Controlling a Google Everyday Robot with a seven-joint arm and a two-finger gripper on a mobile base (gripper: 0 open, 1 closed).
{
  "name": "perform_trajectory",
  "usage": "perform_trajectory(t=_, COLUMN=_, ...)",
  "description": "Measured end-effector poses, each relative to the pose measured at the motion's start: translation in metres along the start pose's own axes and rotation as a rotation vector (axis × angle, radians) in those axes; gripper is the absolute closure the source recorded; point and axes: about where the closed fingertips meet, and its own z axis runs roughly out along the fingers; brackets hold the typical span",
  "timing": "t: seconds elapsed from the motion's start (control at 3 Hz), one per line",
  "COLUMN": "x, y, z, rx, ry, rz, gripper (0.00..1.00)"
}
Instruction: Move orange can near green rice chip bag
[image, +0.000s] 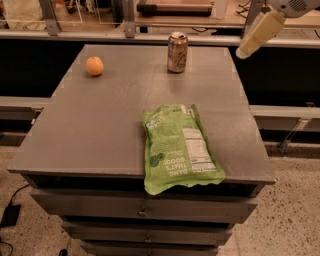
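The orange can (177, 52) stands upright at the far middle of the grey table (100, 125); its sides are coppery brown with pale markings and its top is silver. The green rice chip bag (179, 148) lies flat at the table's front right, its lower end hanging slightly over the front edge. My gripper (252, 40) is at the top right of the camera view, raised above and beyond the table's far right corner, to the right of the can and apart from it. It holds nothing that I can see.
A round orange fruit (94, 66) sits at the table's far left. Drawers (145, 210) run under the table's front edge. A metal rail (100, 35) runs behind the table. A dark cable (10, 212) lies on the floor at lower left.
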Motion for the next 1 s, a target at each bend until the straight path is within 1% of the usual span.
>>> perform_trajectory(t=0.33, x=-0.021, y=-0.029, z=0.033, rx=0.024, ry=-0.212, rz=0.143, gripper=0.0)
perform_trajectory(t=0.67, x=-0.053, y=-0.053, z=0.065, rx=0.018, ry=-0.413, rz=0.28, gripper=0.0)
perform_trajectory(t=1.0, x=-0.078, y=-0.068, z=0.096, rx=0.006, ry=-0.523, rz=0.379, gripper=0.0)
